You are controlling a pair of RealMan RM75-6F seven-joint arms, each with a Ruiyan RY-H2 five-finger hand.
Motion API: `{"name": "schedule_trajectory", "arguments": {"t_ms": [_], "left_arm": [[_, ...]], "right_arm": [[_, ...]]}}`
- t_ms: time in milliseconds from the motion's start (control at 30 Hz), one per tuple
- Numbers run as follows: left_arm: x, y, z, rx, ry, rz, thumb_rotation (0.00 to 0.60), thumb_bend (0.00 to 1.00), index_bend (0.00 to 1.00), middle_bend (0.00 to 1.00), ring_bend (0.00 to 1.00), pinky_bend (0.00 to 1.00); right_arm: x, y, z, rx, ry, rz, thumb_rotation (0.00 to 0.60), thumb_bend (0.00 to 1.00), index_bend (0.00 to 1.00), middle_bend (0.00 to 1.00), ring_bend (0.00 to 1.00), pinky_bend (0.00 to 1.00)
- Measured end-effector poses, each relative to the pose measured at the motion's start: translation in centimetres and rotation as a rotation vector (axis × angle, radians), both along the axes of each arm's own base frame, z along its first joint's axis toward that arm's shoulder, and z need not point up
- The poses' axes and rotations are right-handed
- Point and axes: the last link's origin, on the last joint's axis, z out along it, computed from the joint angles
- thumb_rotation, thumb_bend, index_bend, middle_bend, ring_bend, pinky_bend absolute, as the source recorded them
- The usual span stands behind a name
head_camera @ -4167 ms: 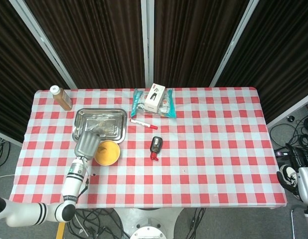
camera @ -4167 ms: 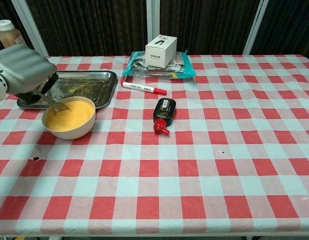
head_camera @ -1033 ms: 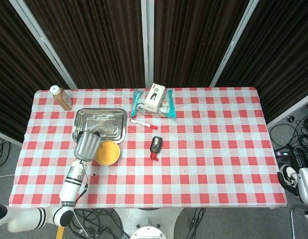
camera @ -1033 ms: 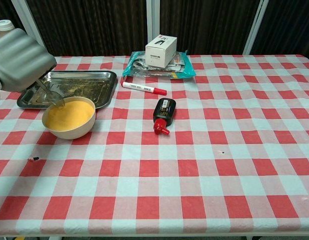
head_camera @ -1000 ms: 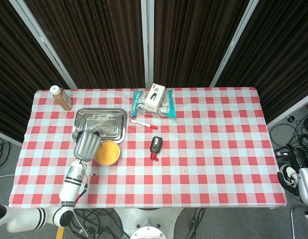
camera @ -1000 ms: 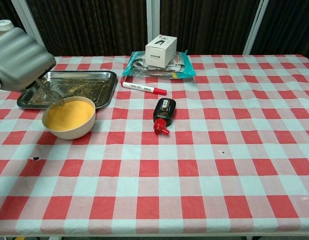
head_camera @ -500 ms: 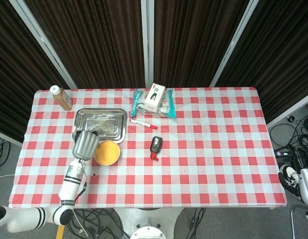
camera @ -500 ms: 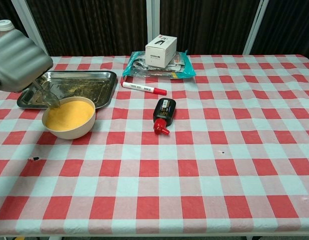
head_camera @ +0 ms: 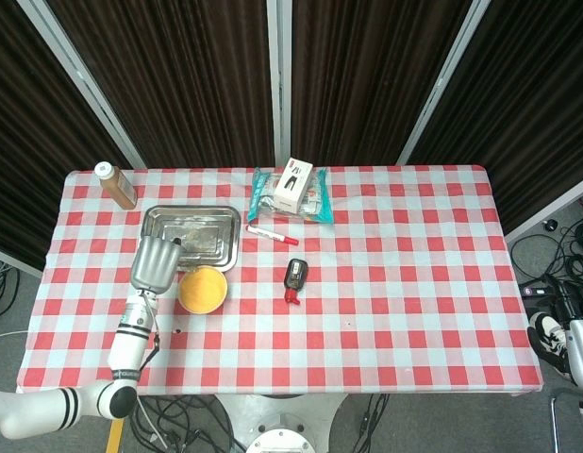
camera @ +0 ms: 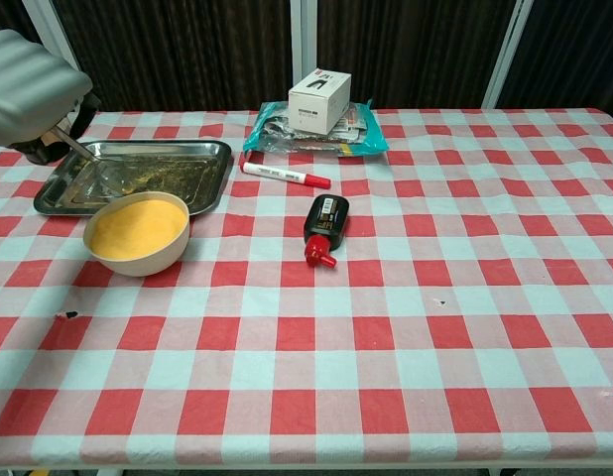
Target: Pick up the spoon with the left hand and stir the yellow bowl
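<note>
- Spoon (camera: 85, 154) held in left robot hand (camera: 29, 94), fingers curled round handle; bowl end reaches down over metal tray (camera: 202, 151), clear of yellow bowl (camera: 138, 233).
- Yellow bowl w/ yellow mix sits on table (camera: 406, 327), just in front of tray.
- Head view: left robot hand (head_camera: 154, 263) beside bowl (head_camera: 203, 290), at tray's (head_camera: 228, 226) near-left corner.
- Right robot hand (head_camera: 554, 338) off table's right edge; can't tell finger state.
</note>
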Motion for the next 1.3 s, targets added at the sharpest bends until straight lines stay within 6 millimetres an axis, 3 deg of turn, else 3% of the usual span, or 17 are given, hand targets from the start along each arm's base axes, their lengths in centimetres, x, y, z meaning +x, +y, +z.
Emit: {"name": "schedule_trajectory", "arguments": {"t_ms": [233,533,633,800,900,1133,1300], "left_arm": [[-1.2,3.3,0.5,-0.075,-0.332,0.214,0.600,0.42,0.67,0.92,0.93,1.00],[-4.2,7.5,0.0,-0.110,-0.584,0.456,0.600,0.34,0.47,0.86,0.89,1.00],[-4.6,8.5,0.0,-0.090,-0.603,0.472,0.600,0.29,0.41,0.81,0.85,1.00],[-4.7,8.7,-0.1,-0.082,-0.639,0.486,0.600,0.24,0.30,0.66,0.67,0.99],[-4.8,8.4,0.8,-0.052,-0.657,0.460,0.600,0.23,0.30,0.58,0.57,0.90],[-6.3,5.3,4.5,0.019,-0.687,0.326,0.600,0.22,0.29,0.36,0.29,0.45],[-8.4,1.2,6.8,0.040,-0.610,0.220,0.600,0.15,0.28,0.31,0.23,0.33]], "right_arm": [[-0.2,0.0,0.0,0.000,0.001,-0.011,0.600,0.29,0.07,0.38,0.12,0.22],[-0.2,-0.4,-0.1,0.006,0.006,-0.016,0.600,0.29,0.07,0.38,0.12,0.22],[-0.2,-0.3,0.0,0.004,0.007,-0.019,0.600,0.29,0.07,0.38,0.12,0.22],[-0.2,-0.3,0.0,0.002,0.007,-0.018,0.600,0.29,0.07,0.38,0.12,0.22],[-0.3,-0.3,0.2,0.003,0.010,-0.021,0.600,0.29,0.07,0.38,0.12,0.22],[-0.2,-0.4,-0.1,0.037,0.009,-0.027,0.600,0.29,0.07,0.31,0.12,0.22],[0.0,-0.5,-0.4,0.067,-0.005,-0.011,0.600,0.25,0.07,0.23,0.05,0.16]]}}
